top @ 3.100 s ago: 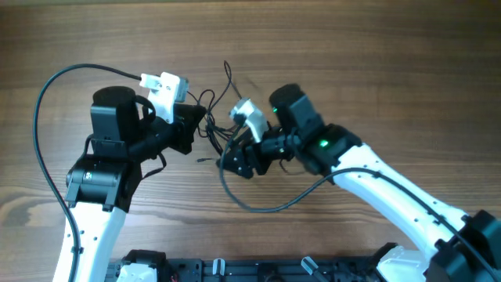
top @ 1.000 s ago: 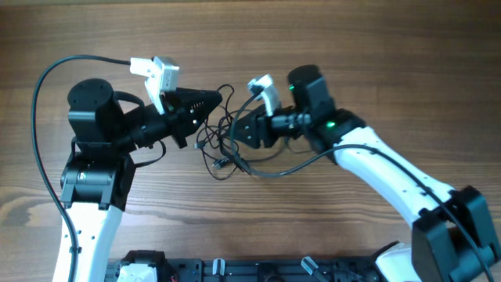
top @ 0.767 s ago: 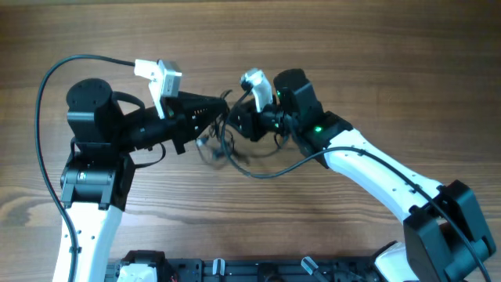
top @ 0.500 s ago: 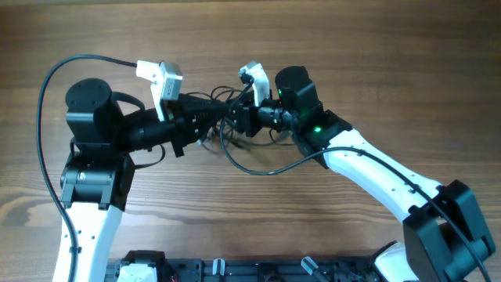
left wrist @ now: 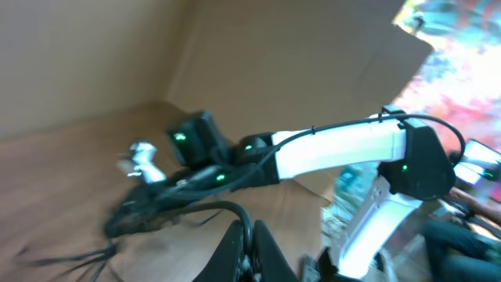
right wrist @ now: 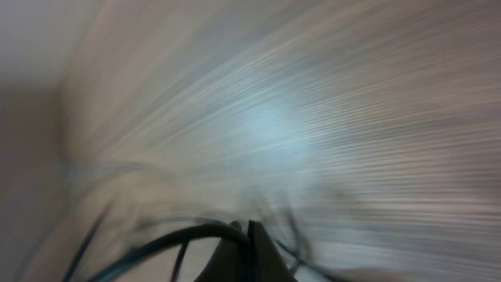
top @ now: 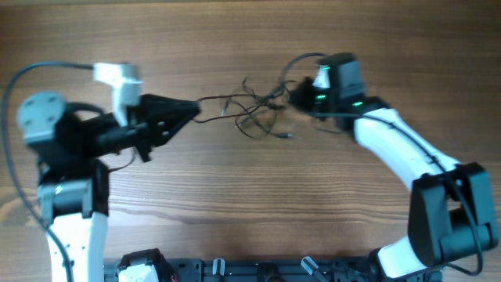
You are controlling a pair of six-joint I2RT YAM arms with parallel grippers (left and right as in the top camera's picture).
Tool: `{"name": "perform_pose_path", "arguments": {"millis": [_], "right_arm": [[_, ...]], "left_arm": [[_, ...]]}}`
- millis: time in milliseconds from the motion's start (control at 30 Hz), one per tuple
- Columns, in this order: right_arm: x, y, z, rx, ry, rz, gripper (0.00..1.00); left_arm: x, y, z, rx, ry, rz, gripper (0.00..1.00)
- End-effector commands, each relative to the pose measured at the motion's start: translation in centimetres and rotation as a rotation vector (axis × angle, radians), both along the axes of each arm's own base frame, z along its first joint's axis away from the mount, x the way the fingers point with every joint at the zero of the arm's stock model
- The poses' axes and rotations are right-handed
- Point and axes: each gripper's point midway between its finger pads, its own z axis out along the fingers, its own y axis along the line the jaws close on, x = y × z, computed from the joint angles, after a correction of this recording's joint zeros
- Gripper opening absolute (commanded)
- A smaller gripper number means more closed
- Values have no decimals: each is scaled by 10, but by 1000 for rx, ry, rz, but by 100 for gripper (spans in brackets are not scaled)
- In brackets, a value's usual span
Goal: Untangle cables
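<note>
A wooden table (top: 250,211) with fine grain fills the overhead view. Behind it stands a plain brown wall (left wrist: 266,63), with a blurred colourful patch (left wrist: 462,39) beside it.

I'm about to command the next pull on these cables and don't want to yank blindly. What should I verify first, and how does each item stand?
1. Left pincer shut on a strand of the cables: ok.
2. Right pincer shut on a strand: ok.
3. Cables separated: not ok, strands cross in a bunch between the pincers.
4. Strand to the left pincer runs straight, unsnagged: not ok, it runs into the bunch.
5. Right wrist view sharp enough to guide: not ok, blurred.
6. Slack available for a pull: cannot tell.
</note>
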Motion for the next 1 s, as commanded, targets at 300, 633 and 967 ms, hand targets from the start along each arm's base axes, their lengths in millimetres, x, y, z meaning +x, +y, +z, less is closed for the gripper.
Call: {"name": "perform_pose_path", "arguments": {"millis": [300, 633, 967], "right_arm": [[-1, -112, -22, 1, 65, -40, 70], [-39, -9, 48, 314, -235, 534, 99], [-82, 140, 64, 303, -265, 713, 100]], "left_arm": [[-10, 38, 17, 7, -45, 114, 4], [57, 63, -10, -136, 333, 480, 4], [57, 27, 10, -159, 262, 398, 4]]}}
